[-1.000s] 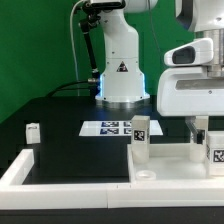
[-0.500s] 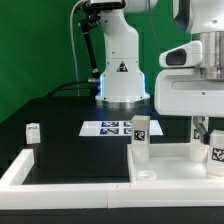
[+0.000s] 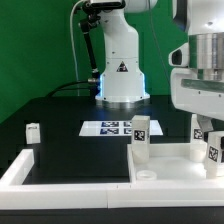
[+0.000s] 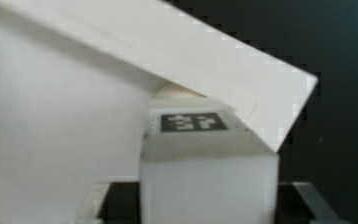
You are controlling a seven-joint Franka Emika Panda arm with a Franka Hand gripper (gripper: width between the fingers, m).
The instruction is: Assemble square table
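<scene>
The white square table top (image 3: 165, 174) lies at the exterior view's right, near the front. Two tagged legs stand upright at its far side. My gripper (image 3: 207, 140) hangs over the top's right side, shut on a third tagged leg (image 3: 213, 150) that stands upright there. In the wrist view this leg (image 4: 202, 160) fills the gap of my gripper (image 4: 208, 205), with a dark finger (image 4: 123, 200) against each side. White parts of the table top (image 4: 211, 60) fill the space behind it. A fourth leg (image 3: 33, 132) stands alone at the left.
The marker board (image 3: 107, 127) lies on the black table in front of the robot base (image 3: 120, 70). Long white border rails (image 3: 60, 172) run along the front and left edges. A green wall stands behind.
The hand has turned about its own axis over the leg and shifted slightly to the exterior view's left. The leg stays in the same spot. Nothing else moved.
</scene>
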